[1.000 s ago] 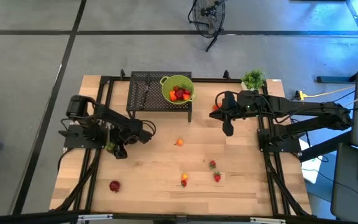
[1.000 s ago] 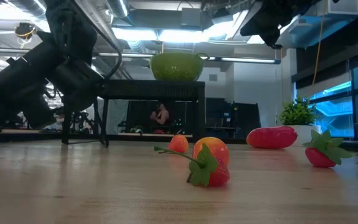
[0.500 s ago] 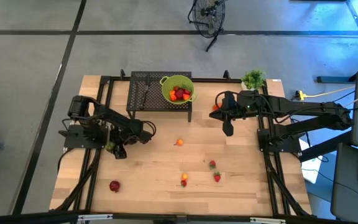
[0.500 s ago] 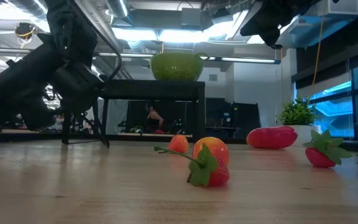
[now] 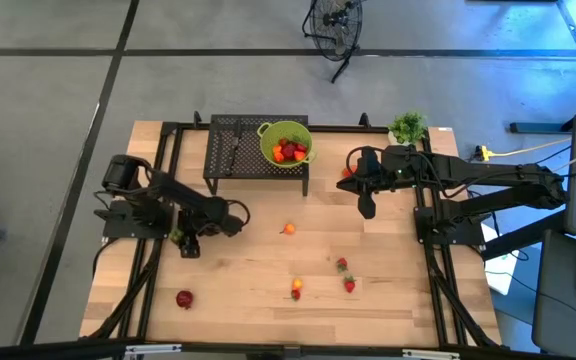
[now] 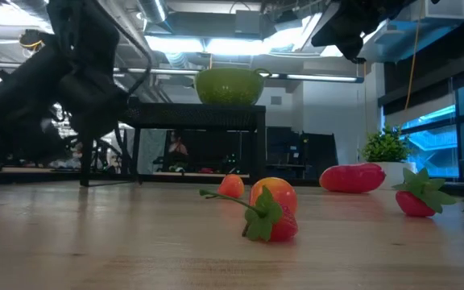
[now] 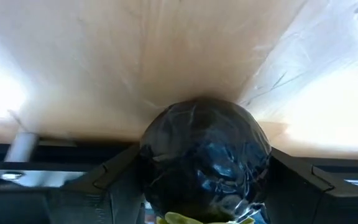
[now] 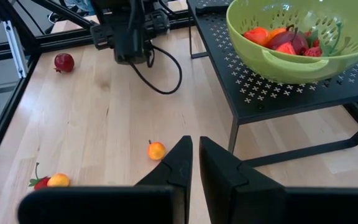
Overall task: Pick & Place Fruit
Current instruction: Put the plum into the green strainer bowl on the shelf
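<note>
A round dark green fruit [image 7: 205, 155] lies on the wooden table near its left side, seen in the high view as a greenish spot [image 5: 179, 238]. My left gripper [image 5: 189, 245] is low over it, with one finger on each side. My right gripper [image 5: 368, 207] hangs shut and empty, raised near the black rack's right end. Loose fruit lies on the table: an orange piece [image 5: 287, 229], two strawberries [image 5: 342, 264] [image 5: 349, 285], a red-yellow piece [image 5: 295, 291] and a red one [image 5: 184, 298]. A red oblong fruit [image 6: 353, 177] lies at the far right. My left gripper has the dark green fruit pinched between its two fingers [image 7: 104, 183], which lie against its opposite sides [image 7: 151, 162]. The fingers slant down toward the table's left. The fruit seems to rest on the table; its underside is hidden.
A lime-green bowl [image 5: 286, 143] holding several fruits stands on a black perforated rack [image 5: 230, 150] at the far middle. A small potted plant [image 5: 408, 126] stands at the far right. A black frame [image 5: 164, 190] runs along both table sides. Bare wood lies in the middle.
My left arm has swung a little above the dark green fruit and its wrist has rolled slightly, while the gripper stays at the same spot on the table. The loose fruit has not moved.
</note>
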{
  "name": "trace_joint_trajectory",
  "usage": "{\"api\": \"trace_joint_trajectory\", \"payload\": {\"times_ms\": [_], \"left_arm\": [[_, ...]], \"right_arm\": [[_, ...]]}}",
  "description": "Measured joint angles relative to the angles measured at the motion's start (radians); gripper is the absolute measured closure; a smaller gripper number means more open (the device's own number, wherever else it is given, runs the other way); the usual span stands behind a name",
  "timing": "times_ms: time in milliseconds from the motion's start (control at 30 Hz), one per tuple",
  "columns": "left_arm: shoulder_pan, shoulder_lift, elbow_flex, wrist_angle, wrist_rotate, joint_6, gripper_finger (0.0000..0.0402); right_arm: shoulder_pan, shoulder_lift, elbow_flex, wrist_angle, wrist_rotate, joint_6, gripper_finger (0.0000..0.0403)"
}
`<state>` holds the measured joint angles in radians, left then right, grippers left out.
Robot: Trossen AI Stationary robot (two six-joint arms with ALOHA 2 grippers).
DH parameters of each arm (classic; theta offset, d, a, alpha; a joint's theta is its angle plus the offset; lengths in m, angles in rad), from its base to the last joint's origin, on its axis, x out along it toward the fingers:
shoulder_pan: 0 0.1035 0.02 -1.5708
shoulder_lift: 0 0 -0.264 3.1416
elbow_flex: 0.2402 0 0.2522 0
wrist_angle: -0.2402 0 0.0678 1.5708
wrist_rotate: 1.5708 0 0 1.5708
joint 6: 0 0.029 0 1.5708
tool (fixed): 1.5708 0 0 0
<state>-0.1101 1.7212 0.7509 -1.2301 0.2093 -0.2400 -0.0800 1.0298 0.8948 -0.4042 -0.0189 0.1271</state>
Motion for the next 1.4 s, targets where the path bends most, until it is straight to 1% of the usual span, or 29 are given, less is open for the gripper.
{"api": "trace_joint_trajectory", "payload": {"times_ms": [133, 333, 567, 767, 967, 1167, 1400], "left_arm": [[-0.018, -0.048, 0.000, 0.016, -0.008, -0.025, 0.0145], [-0.021, -0.160, 0.001, 0.077, -0.009, -0.077, 0.0145], [-0.021, -0.303, 0.001, 0.205, -0.012, -0.116, 0.0146], [-0.010, -0.388, 0.002, 0.305, -0.086, -0.117, 0.0146], [0.021, -0.432, 0.002, 0.431, -0.130, -0.096, 0.0146], [0.046, -0.439, 0.002, 0.578, -0.140, -0.036, 0.0146], [0.071, -0.439, 0.002, 0.849, -0.139, 0.070, 0.0146]], "right_arm": [[0.000, 0.000, 0.000, 0.000, 0.000, 0.016, 0.0372], [0.000, 0.000, 0.000, -0.008, -0.026, 0.027, 0.0372], [0.024, 0.000, 0.000, -0.044, -0.026, 0.047, 0.0372], [0.057, 0.000, 0.000, -0.050, -0.023, 0.058, 0.0372], [0.092, 0.000, 0.000, -0.067, -0.023, 0.086, 0.0372], [0.132, 0.000, 0.000, -0.081, -0.014, 0.119, 0.0372], [0.189, 0.000, 0.000, -0.098, 0.060, 0.154, 0.0372]]}}
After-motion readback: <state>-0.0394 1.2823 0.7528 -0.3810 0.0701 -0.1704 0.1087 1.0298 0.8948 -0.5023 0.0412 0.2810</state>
